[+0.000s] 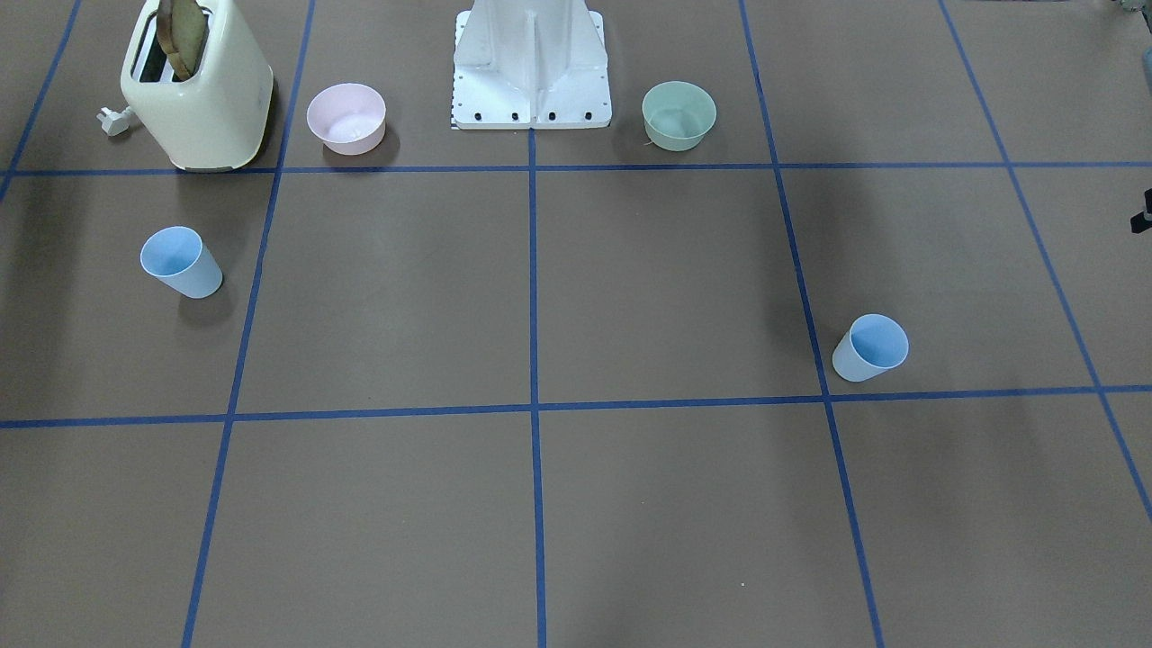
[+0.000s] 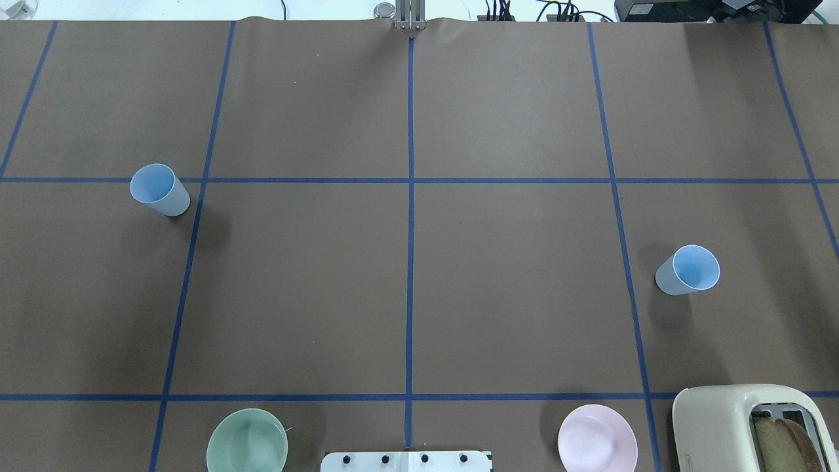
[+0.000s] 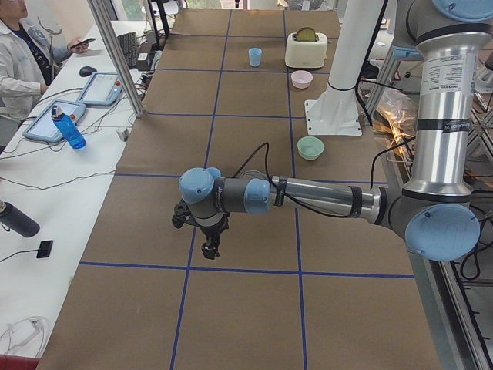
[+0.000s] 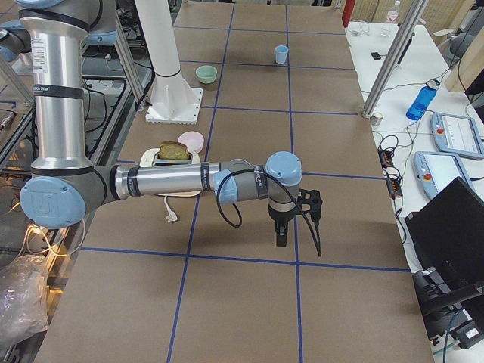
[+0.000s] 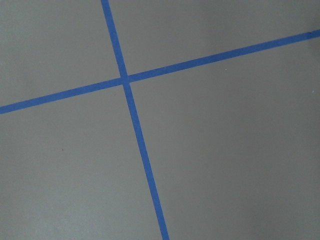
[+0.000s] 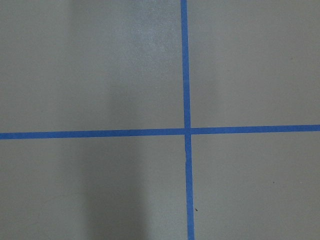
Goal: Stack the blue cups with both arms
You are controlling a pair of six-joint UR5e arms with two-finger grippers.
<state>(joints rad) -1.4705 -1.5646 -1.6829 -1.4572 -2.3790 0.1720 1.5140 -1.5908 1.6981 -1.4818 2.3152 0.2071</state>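
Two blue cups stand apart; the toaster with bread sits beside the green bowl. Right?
No: the toaster with bread sits beside the pink bowl, per the exterior front-facing view. The blue cups do stand apart.

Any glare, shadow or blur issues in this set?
Right wrist-mounted: pale glare patch on the table, with a darker shadow band alongside. Overhead exterior: soft diffuse shadows near the left blue cup and right blue cup, both sharp. Left wrist-mounted: even light, crisp tape lines.

Pale-blue, upright, empty — left cup and right cup, well apart; left one farther forward.
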